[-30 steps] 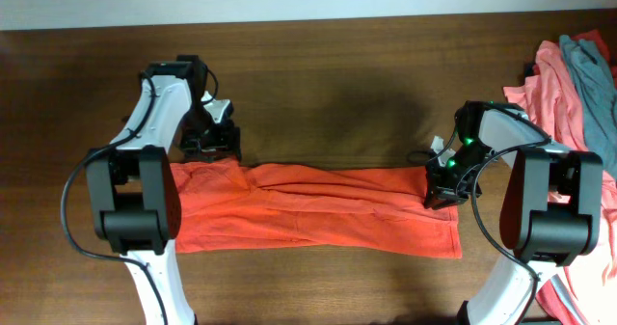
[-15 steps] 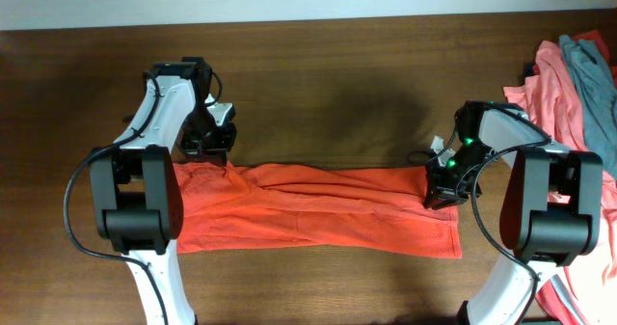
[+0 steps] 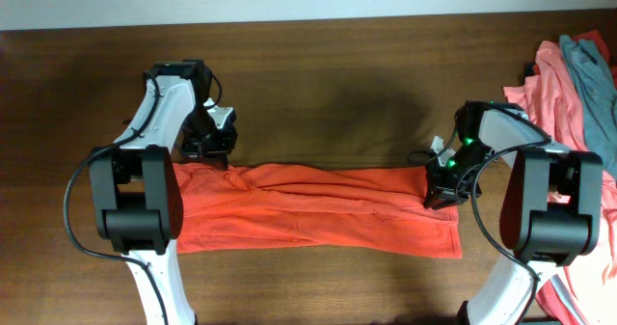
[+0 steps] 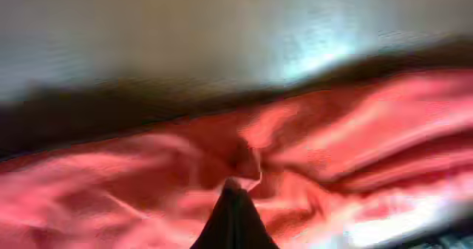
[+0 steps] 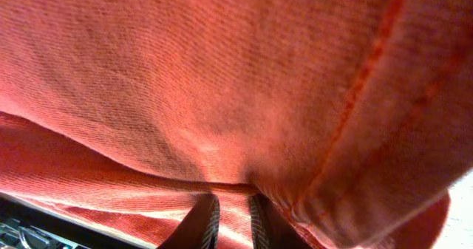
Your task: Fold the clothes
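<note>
The orange-red T-shirt (image 3: 318, 209) lies folded into a long band across the middle of the table. My left gripper (image 3: 214, 154) sits at the band's far left corner. In the blurred left wrist view its fingers (image 4: 235, 212) are pressed together into one dark wedge, and the cloth (image 4: 111, 182) puckers at their tip. My right gripper (image 3: 439, 198) is at the band's right end. In the right wrist view its fingertips (image 5: 213, 218) are slightly apart, with a fold of the shirt (image 5: 222, 72) between them and the cloth draped close over the lens.
A heap of salmon-pink shirts (image 3: 564, 84) with a grey garment (image 3: 593, 74) on top lies at the table's far right edge. More pink cloth (image 3: 590, 267) hangs near the right arm's base. Bare dark wood (image 3: 337, 94) lies beyond the shirt.
My left gripper has shut at the shirt's far left corner and shifted slightly towards the table's near side. The right gripper and the shirt's right end have not moved.
</note>
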Robot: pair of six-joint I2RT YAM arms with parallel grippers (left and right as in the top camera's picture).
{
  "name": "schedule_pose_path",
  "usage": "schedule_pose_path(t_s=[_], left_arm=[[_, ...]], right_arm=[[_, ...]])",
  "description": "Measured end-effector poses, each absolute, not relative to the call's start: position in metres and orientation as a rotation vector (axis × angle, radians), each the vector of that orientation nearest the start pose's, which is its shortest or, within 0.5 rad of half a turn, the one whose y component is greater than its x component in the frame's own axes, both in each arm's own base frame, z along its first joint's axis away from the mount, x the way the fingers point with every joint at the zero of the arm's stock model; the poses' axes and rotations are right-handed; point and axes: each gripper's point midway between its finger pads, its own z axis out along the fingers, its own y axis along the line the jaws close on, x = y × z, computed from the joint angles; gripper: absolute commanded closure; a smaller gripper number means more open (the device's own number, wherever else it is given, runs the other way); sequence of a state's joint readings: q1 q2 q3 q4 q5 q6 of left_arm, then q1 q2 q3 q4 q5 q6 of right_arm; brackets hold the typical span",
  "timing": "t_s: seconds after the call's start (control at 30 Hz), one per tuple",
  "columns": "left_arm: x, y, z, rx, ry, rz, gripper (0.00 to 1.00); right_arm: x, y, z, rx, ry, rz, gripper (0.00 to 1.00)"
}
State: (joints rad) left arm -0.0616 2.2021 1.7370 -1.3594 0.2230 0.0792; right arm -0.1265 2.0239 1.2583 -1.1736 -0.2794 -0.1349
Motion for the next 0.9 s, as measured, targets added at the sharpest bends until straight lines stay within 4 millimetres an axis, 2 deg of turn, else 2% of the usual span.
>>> schedule_pose_path(t_s=[0.1,0.2,0.43,0.6,0.63,0.7,0.8,0.9], left_arm=[[0.333,-0.069,0.047,0.162,3.459,-0.502,0.99],[0.31,-0.075,0.061,0.224,3.531,-0.629,1.0],[0.286,-0.091,0.082,0.376,3.565,-0.723,1.0],[0.255,-0.111,0.074,0.518,3.652,-0.714,1.0],[0.244,-0.119,0.068,0.585,3.677,-0.697,0.99],[0.232,-0.127,0.061,0.664,3.692,-0.672,1.0],[0.222,-0.138,0.056,0.769,3.694,-0.629,0.99],[0.226,-0.146,0.047,0.874,3.637,-0.554,1.0]], right_arm=[[0.271,0.013,0.001,0.075,3.421,0.559,0.79],[0.271,0.013,0.001,0.076,3.421,0.559,0.79],[0.271,0.013,0.001,0.076,3.421,0.559,0.79],[0.271,0.013,0.001,0.075,3.421,0.56,0.79],[0.271,0.013,0.001,0.076,3.421,0.56,0.79],[0.271,0.013,0.001,0.076,3.421,0.56,0.79],[0.271,0.013,0.001,0.075,3.421,0.56,0.79],[0.271,0.013,0.001,0.075,3.421,0.56,0.79]])
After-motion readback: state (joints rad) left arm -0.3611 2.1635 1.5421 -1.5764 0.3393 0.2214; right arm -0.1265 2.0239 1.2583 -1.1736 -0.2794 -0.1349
